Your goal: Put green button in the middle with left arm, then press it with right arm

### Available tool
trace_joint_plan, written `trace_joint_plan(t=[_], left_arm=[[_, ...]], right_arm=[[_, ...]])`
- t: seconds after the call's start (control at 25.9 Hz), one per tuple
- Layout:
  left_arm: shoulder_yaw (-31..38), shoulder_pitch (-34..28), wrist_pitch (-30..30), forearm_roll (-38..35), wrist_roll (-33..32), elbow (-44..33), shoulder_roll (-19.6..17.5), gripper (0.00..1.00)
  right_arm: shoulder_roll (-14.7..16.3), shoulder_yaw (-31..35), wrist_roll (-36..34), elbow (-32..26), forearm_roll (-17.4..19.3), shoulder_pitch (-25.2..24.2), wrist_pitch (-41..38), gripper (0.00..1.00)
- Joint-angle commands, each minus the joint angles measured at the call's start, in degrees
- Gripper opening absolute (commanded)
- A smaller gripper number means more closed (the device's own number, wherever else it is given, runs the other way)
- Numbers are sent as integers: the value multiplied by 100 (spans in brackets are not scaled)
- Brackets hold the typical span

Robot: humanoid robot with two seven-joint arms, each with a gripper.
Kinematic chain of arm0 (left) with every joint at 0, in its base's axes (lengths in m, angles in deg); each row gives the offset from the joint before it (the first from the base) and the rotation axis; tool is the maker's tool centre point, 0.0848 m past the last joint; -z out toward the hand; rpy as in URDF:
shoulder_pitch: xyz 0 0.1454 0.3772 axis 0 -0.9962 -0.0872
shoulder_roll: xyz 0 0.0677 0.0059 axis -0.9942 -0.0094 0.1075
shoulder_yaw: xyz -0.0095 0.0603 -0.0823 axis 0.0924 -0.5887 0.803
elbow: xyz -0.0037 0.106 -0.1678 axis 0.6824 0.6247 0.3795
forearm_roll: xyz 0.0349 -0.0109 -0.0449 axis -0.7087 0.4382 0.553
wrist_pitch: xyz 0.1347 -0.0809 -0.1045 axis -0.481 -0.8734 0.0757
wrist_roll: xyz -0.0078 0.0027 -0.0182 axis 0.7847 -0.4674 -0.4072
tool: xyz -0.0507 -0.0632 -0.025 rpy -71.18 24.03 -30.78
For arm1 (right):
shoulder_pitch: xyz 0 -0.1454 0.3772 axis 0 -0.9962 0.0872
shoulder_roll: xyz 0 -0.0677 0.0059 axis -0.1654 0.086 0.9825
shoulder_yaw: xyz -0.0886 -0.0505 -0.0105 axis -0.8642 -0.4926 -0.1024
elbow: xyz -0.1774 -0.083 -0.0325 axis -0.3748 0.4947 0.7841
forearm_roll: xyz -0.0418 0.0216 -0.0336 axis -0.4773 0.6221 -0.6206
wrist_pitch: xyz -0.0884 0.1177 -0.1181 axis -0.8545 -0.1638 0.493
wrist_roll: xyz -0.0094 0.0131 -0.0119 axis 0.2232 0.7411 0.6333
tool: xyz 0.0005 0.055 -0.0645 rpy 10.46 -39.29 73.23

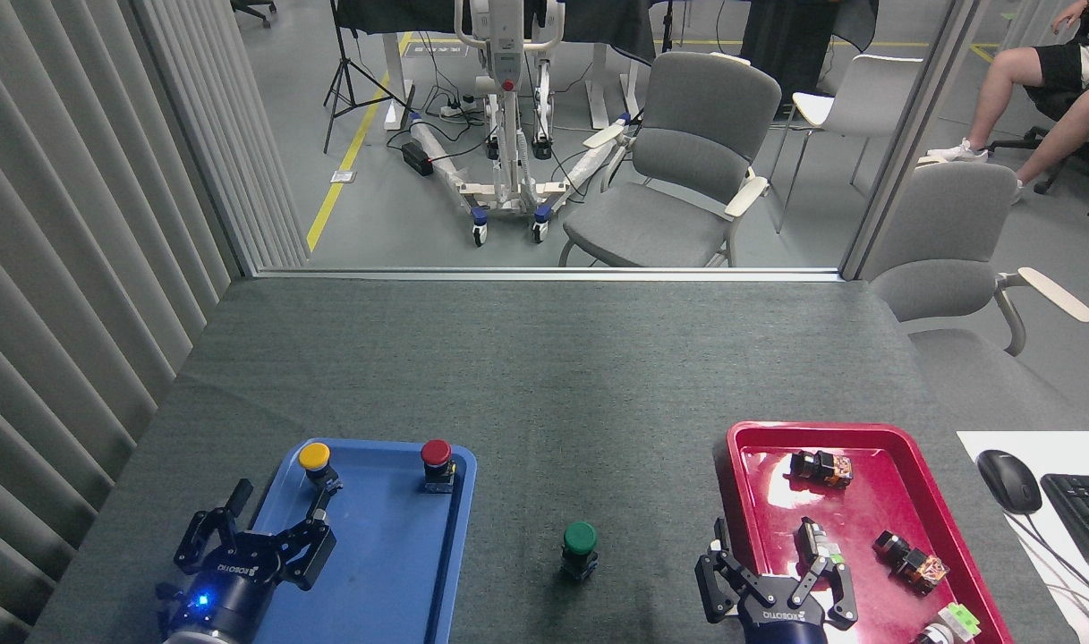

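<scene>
The green button (580, 538) stands upright on the bare dark grey cloth in the middle (562, 420), between the two trays, with nothing touching it. My left gripper (274, 517) hovers over the left edge of the blue tray (392, 572), its fingers spread open and holding nothing. Low at the bottom edge, my right gripper (774, 562) is open over the left side of the red tray (866, 440), to the right of the green button and apart from it.
A yellow button (314, 457) and a red button (435, 453) stand at the far end of the blue tray. Several small switch parts (906, 555) lie in the red tray. A mouse (1008, 479) and keyboard (1085, 510) sit at the right edge.
</scene>
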Motion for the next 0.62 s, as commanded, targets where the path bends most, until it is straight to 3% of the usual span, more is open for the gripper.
trace_joint_plan(t=[0.0,0.15,0.58], left_arm=[[-9,-16,11,26,0,-8,-3,99],[-18,-51,11,17,-9,-131,-3,99],[9,-175,-7,17,-9,-113,-38,99]], right_arm=[[58,1,41,-37,177,-4,0,99],[66,-8,23,-125,494,-4,0,99],[172,-8,23,-143,459,-48,0,100]])
